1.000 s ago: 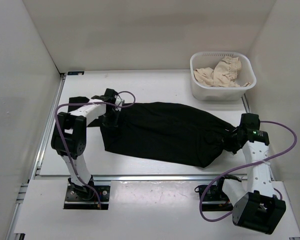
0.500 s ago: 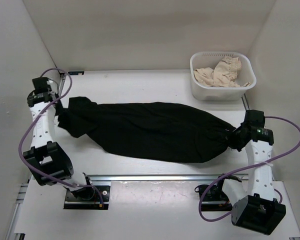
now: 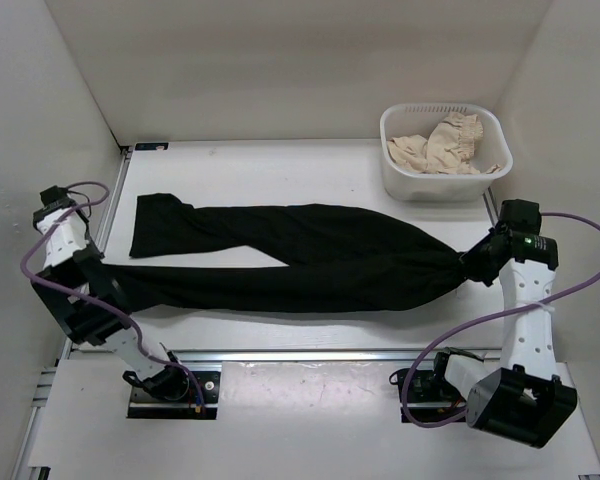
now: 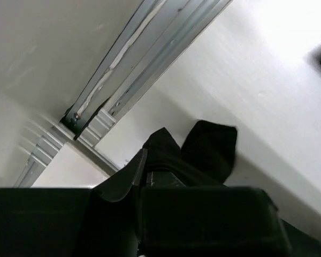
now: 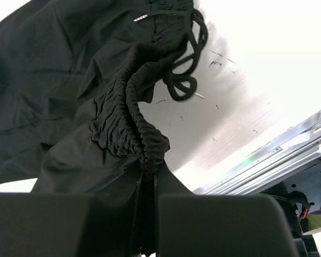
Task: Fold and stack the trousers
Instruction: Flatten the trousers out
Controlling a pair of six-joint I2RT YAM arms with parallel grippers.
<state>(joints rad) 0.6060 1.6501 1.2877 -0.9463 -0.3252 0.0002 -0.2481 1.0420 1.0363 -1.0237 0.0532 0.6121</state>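
The plain black soft-fabric trousers (image 3: 310,262) lie stretched left to right across the white table (image 3: 280,165). The waist is at the right and the two legs splay apart at the left. Your right gripper (image 5: 148,174) is clamped on the gathered elastic waistband (image 5: 132,115), with the black drawstring (image 5: 184,69) dangling loose beside it. Your left gripper (image 4: 150,170) is closed on a small tuck of the near leg's end, out by the table's left rail (image 4: 123,69).

Watch that left pinch: it holds very little cloth, and I judge one more tug along the length could pull the hem free. The far leg's hem (image 3: 152,225) lies flat and unheld, well apart from the gripped one, so a fold started now would likely come out skewed. The waist is held at a single bunched point (not spread), which may set creases into the fold. The white plastic basket (image 3: 430,188) holding the beige frilly cloth (image 3: 440,145) stands near the right arm, so a wide swing could knock it.

A second ago the trousers were a shorter, thicker bundle, with the left gripper well in from the edge. Since then it has drawn the near leg out towards the left rail, and the legs have parted. The right arm has eased slightly outward, gripping the waistband throughout.
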